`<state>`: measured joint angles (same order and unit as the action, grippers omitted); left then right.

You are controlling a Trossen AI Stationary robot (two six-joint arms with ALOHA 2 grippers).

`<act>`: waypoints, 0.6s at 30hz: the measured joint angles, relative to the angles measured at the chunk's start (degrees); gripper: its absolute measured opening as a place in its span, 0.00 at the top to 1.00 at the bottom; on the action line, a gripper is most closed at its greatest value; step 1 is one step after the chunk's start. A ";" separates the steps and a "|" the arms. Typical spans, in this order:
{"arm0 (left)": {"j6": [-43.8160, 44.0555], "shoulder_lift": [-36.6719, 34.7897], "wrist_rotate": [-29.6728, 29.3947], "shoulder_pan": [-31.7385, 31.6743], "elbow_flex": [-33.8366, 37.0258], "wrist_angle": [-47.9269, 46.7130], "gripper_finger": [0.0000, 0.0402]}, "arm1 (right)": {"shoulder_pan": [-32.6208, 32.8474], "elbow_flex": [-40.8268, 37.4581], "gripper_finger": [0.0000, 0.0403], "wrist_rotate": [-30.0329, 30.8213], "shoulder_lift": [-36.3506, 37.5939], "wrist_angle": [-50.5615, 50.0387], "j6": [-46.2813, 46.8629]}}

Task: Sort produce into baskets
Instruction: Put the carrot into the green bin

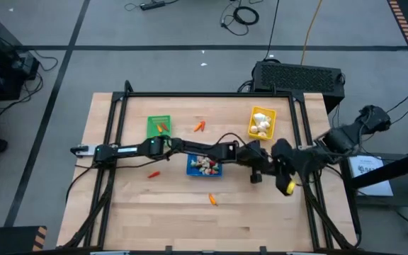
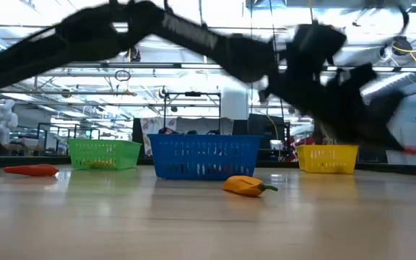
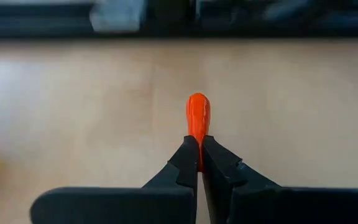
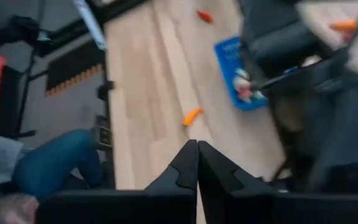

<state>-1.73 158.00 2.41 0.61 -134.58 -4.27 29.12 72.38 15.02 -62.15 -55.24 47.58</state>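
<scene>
My left gripper (image 3: pixel 199 140) is shut on a slim orange carrot-like piece (image 3: pixel 198 115). In the high view it is right of the blue basket (image 1: pixel 204 167), at the end of the outstretched arm (image 1: pixel 256 176). My right gripper (image 4: pixel 197 144) is shut and empty, raised over the table's right side (image 1: pixel 286 177). The green basket (image 1: pixel 159 126) holds orange pieces. The blue basket holds white and red bits. The yellow basket (image 1: pixel 261 122) holds white bulbs. Loose pieces lie on the table: an orange one (image 1: pixel 200 126), a red one (image 1: pixel 154 173) and another orange one (image 1: pixel 212 200). My left gripper pinches one end of the carrot-like piece (image 3: pixel 198 133) between its two fingertips. The piece lies along the fingers and sticks out forward past them. The blurred table top shows beyond it; the low view shows the arm well above the table.
A small yellow thing (image 1: pixel 289 188) shows by the two grippers. In the low view an orange piece (image 2: pixel 248 185) lies in front of the blue basket (image 2: pixel 204 155). A red one (image 2: pixel 31 170) lies near the green basket (image 2: pixel 103 154). A person's leg (image 4: pixel 61 162) shows beside the table.
</scene>
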 joint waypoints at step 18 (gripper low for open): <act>-4.16 -25.65 -16.59 -2.30 -0.31 -57.25 0.97 | 22.53 0.00 1.00 22.17 -9.24 16.90 -1.86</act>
<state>-5.88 132.36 -14.18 -1.69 -134.89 -61.51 51.65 72.38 37.19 -71.39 -38.34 45.72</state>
